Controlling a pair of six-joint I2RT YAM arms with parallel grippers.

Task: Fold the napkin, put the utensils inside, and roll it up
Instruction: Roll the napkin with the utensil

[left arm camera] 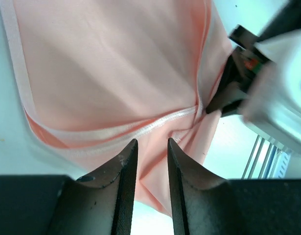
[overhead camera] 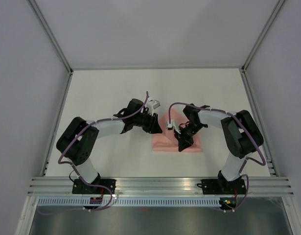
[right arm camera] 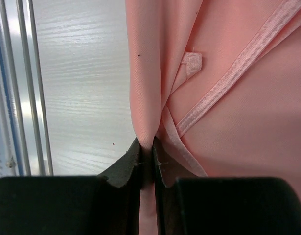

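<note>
The salmon-pink napkin (overhead camera: 165, 143) lies partly folded on the white table between both arms, its hemmed edges crossing in the left wrist view (left arm camera: 111, 73). My right gripper (right arm camera: 147, 144) is shut on a raised fold of the napkin (right arm camera: 228, 122), and the cloth stands up between its fingertips. It hangs over the napkin's front right part (overhead camera: 182, 145). My left gripper (left arm camera: 151, 147) is open above the napkin's left side (overhead camera: 160, 128), with cloth showing through the gap and not pinched. The right gripper's dark fingers (left arm camera: 227, 93) appear there holding the gathered cloth. The utensils are out of view.
Aluminium rails (overhead camera: 160, 185) run along the table's near edge and show at the left of the right wrist view (right arm camera: 23, 88). Grey enclosure walls stand at both sides and the back. Bare white table (overhead camera: 116, 93) surrounds the napkin.
</note>
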